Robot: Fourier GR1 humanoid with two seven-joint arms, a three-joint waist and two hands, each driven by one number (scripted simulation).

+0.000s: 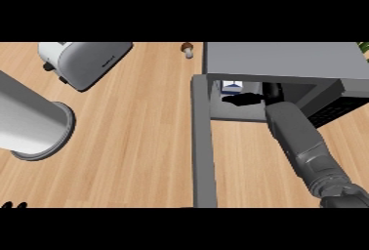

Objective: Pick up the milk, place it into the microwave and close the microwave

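Note:
The milk [232, 87], a small white and blue carton, stands upright inside the grey microwave [281, 57] at the upper right, near the left side of its cavity. My right hand [249, 99] is inside the cavity just in front of the carton, thumb stretched leftward, fingers pointing deeper in and not curled round it. Its grey forearm [302, 146] runs in from the lower right. The microwave door [203, 146] stands wide open, seen edge-on as a long grey strip reaching toward me. Only the fingertips of my left hand [13, 205] show at the lower left edge, pointing up and at rest.
A silver toaster [83, 61] sits at the upper left. A large grey cylinder [32, 124] stands upright at the left edge. A small brown and white object [188, 50] stands at the back, left of the microwave. Bare wooden counter [137, 146] lies between them.

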